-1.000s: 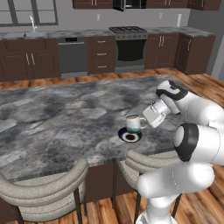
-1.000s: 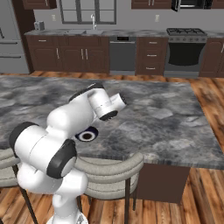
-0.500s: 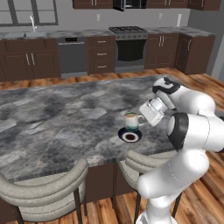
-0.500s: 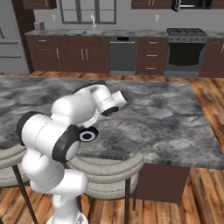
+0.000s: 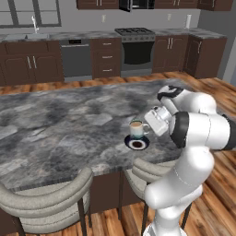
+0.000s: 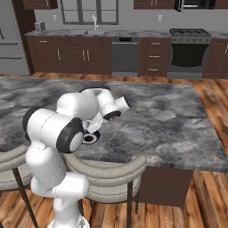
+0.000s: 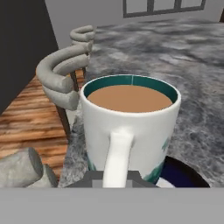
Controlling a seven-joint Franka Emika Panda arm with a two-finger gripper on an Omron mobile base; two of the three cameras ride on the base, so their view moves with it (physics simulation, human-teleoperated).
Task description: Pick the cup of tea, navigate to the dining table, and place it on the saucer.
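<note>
Large dining table with grey-and-black marbled stone top on a dark brown base spans the scene, kitchen run of dark brown cabinets along the far wall, black oven range set in it. Two curved grey upholstered chairs tucked at the table's near edge, wood plank floor under them. White Franka arm reaches over the table's near-right part, hand pointing left. Two-finger gripper sits at the handle side of the small white handled cup of tea, dark green inner rim, light brown liquid inside, upright. Fingertips are hidden behind the cup's handle in the hand view, so cannot tell whether they grasp it or have let go. Cup is directly over the small round dark navy saucer with white ring, near the table's near edge; cannot tell if cup base touches the saucer or hangs just above. In the hand view, saucer shows under the cup at lower right. In the right base view, saucer peeks out beside the arm's elbow.
</note>
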